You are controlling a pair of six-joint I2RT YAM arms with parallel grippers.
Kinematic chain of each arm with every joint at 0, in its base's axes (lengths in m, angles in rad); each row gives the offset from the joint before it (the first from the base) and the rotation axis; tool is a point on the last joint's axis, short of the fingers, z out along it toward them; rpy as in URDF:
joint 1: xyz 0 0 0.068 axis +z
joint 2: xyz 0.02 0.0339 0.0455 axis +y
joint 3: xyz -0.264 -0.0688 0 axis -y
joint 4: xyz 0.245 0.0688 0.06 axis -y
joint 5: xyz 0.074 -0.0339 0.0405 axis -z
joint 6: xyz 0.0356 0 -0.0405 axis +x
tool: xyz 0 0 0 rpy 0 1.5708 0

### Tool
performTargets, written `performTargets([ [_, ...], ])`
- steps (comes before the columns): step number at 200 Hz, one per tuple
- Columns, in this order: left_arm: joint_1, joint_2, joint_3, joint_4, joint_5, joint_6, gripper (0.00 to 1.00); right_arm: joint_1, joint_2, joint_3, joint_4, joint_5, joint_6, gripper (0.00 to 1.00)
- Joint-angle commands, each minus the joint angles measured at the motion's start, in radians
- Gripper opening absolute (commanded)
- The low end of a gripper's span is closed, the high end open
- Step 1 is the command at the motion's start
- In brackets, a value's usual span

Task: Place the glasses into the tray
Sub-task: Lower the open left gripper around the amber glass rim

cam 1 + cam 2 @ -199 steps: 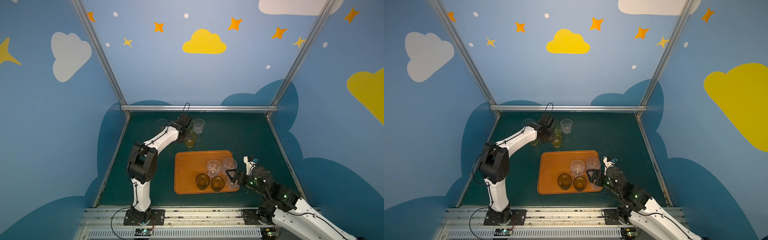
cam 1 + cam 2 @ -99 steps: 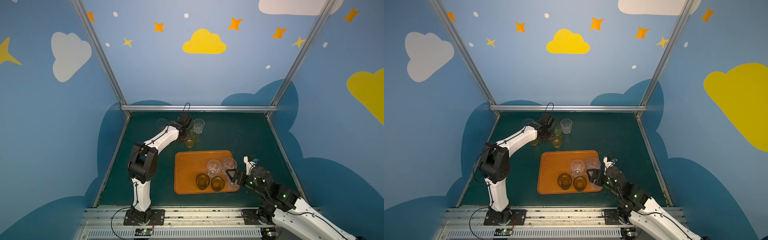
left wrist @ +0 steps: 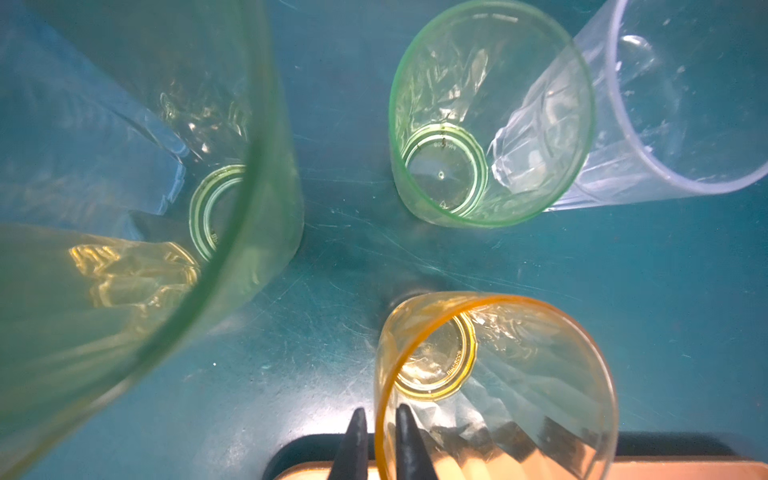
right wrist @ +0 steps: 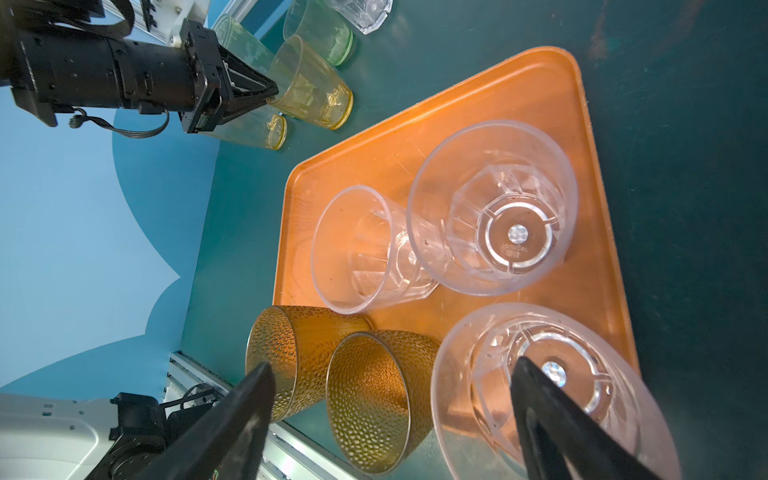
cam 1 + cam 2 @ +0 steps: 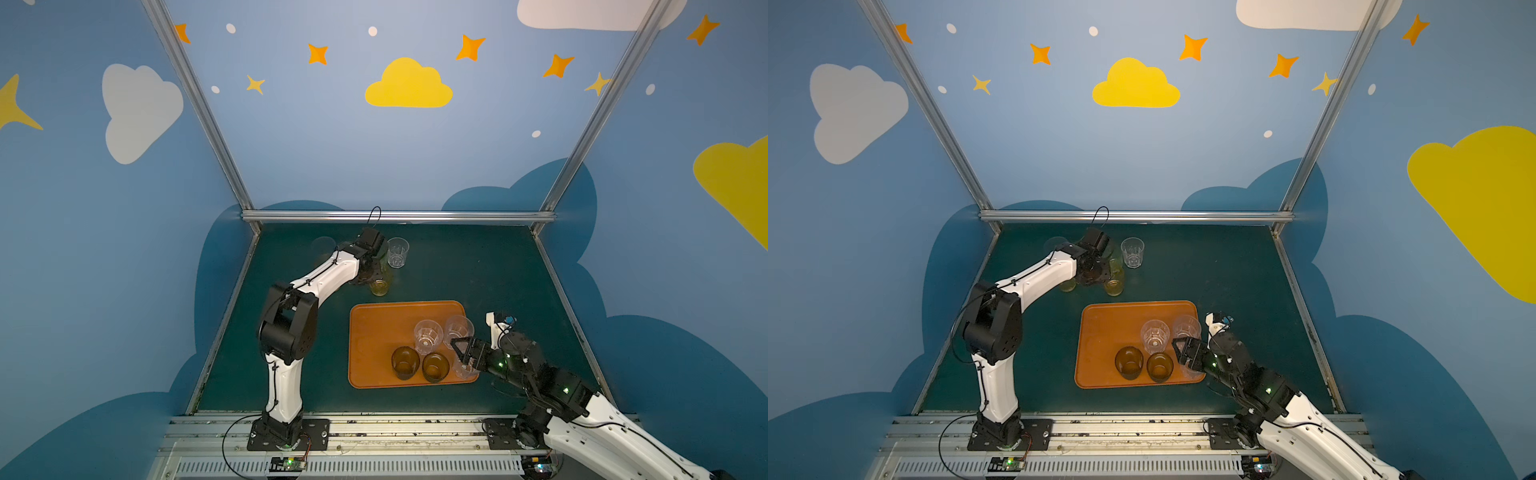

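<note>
The orange tray (image 5: 374,332) lies mid-table and holds three clear glasses (image 5: 428,336) and two dark brown glasses (image 5: 405,362). Behind the tray stands an amber glass (image 3: 498,374). My left gripper (image 3: 380,419) is shut on its rim wall, one finger inside and one outside; in a top view the gripper (image 5: 376,272) is above this glass (image 5: 379,286). My right gripper (image 4: 392,382) is open over the tray's near right corner. One of its fingers is above a clear glass (image 4: 552,386) and the other hangs over the brown glasses.
Around the amber glass stand two green glasses (image 3: 490,116), a yellow one (image 4: 249,129) and a clear faceted one (image 5: 397,252), close together. The tray's back left part (image 5: 1100,332) is bare. Metal rails run along the table's back and sides.
The left jaws have narrowed onto the amber glass's rim. Both arms stay almost where they were, and the right jaws stay wide.
</note>
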Motion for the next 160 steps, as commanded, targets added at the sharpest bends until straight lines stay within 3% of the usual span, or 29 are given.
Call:
performTargets([
  [1, 0.006, 0.014, 0.025, -0.032, -0.013, 0.013, 0.13, -0.005, 0.001, -0.013, 0.021, 0.014, 0.003, 0.87],
  [160, 0.004, -0.045, -0.031, -0.019, 0.026, 0.000, 0.04, -0.005, -0.023, -0.018, 0.010, 0.005, 0.012, 0.87],
])
